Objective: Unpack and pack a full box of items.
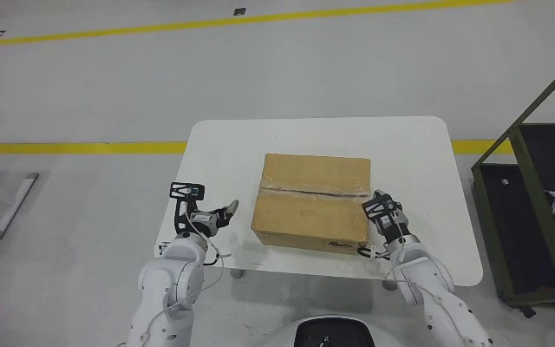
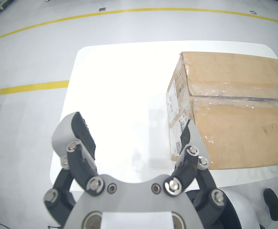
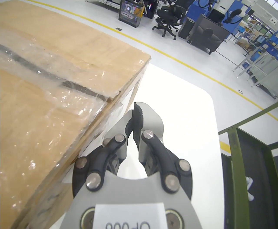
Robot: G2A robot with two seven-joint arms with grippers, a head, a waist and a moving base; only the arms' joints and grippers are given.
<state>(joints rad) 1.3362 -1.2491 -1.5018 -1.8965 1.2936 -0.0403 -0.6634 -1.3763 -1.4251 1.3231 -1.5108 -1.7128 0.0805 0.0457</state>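
Observation:
A closed brown cardboard box [image 1: 313, 200] sits in the middle of the white table [image 1: 225, 143], its top flaps sealed along the seam with clear tape [image 2: 234, 97]. Printed labels cover the box's end facing my left gripper. My left gripper [image 1: 206, 206] [image 2: 133, 132] hovers open over the table just left of the box, nothing between its fingers. My right gripper [image 1: 381, 211] [image 3: 135, 121] is shut and empty, close beside the box's right end [image 3: 54, 82] near the taped seam.
A dark green metal cart [image 1: 520, 217] [image 3: 249, 156] stands off the table's right edge. Yellow floor lines [image 1: 87, 147] run behind and beside the table. Bare tabletop lies left of the box and behind it. Office chairs and racks [image 3: 167, 19] stand far off.

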